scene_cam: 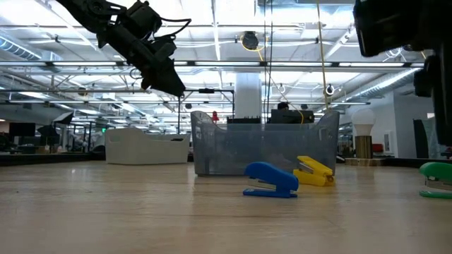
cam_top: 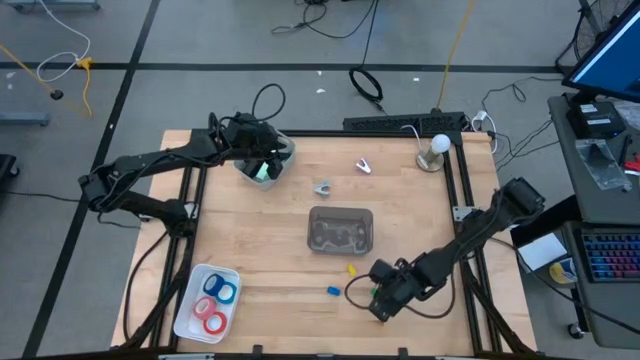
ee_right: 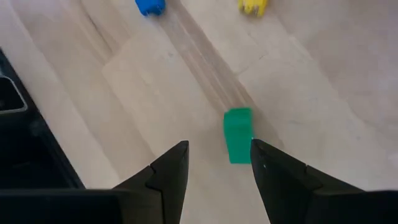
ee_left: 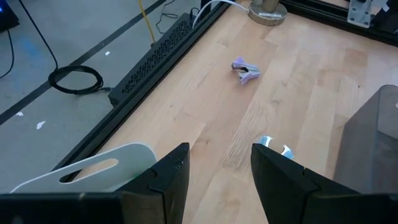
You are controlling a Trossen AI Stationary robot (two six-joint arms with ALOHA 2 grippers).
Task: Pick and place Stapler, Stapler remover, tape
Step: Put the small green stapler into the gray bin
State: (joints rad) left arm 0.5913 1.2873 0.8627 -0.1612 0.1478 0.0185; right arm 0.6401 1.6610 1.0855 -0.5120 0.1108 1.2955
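A green stapler [ee_right: 237, 134] lies flat on the table near the front right [cam_top: 376, 294]. My right gripper [ee_right: 217, 165] is open and hovers just above and behind it [cam_top: 386, 303]. A blue stapler [cam_top: 333, 290] and a yellow stapler [cam_top: 351, 269] lie in front of the grey bin [cam_top: 341, 228]. A purple staple remover [ee_left: 245, 70] and a silvery one [ee_left: 274, 144] lie farther back. Red and blue tape rolls [cam_top: 212, 305] lie in a white tray [cam_top: 190, 318]. My left gripper [ee_left: 217, 168] is open above the white bin [cam_top: 283, 152] at the far left.
A lamp with a round bulb [cam_top: 435, 150] stands at the far right corner. The white bin holds something green [cam_top: 263, 172]. Dark frame rails run along the table's sides [cam_top: 462, 185]. Bare wood lies between the grey bin and the white tray.
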